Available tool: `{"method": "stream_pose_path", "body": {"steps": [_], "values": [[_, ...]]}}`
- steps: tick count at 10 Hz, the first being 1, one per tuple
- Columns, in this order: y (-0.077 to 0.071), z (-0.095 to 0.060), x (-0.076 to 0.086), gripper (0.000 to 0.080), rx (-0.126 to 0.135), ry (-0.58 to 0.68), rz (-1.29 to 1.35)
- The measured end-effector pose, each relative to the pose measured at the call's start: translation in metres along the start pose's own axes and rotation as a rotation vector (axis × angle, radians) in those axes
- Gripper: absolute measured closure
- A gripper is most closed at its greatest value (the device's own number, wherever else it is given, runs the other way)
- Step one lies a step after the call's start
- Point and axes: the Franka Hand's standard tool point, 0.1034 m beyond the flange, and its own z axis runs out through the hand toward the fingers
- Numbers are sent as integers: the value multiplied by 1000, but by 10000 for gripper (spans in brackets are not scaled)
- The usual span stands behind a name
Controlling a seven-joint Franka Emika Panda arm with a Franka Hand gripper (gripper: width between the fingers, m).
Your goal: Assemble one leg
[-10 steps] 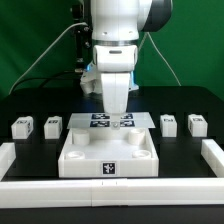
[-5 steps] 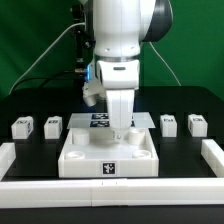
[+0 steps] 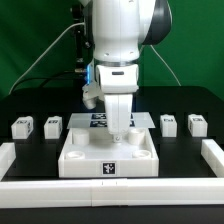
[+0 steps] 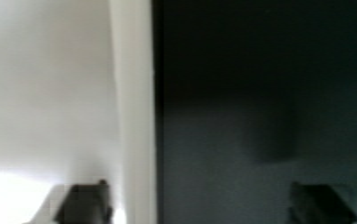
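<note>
Four small white legs stand on the black table: two at the exterior view's left [image 3: 20, 127] [image 3: 52, 126] and two at its right [image 3: 169, 124] [image 3: 197, 124]. None is held. The large white tabletop [image 3: 80, 152] lies in the middle. My gripper [image 3: 120, 130] is low at the tabletop's far edge, near the middle. In the wrist view my gripper [image 4: 210, 205] is open: one dark fingertip [image 4: 82, 205] is over the white tabletop [image 4: 50, 90], the other [image 4: 342, 203] over the black table. No leg shows in the wrist view.
The marker board [image 3: 99, 121] lies just behind the tabletop, partly hidden by my arm. White rails [image 3: 213, 156] border the table at the left, right and front. A green backdrop stands behind.
My gripper has come down and turned, from above the marker board to the tabletop's far edge. The legs and tabletop have not moved.
</note>
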Motion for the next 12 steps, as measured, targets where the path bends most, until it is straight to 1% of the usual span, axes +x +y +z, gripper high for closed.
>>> {"method": "stream_pose_path", "body": {"steps": [1,2,3,5,9,10,12], "values": [[0,0,0,405,0,0,0],[0,0,0,587,0,0,0],[0,0,0,717,0,0,0],[3,-2,0,732,-13,1,0],[3,-2,0,732,-16,1,0],[5,-2,2,732,-18,2,6],[17,-3,20,732,-30,7,28]]}}
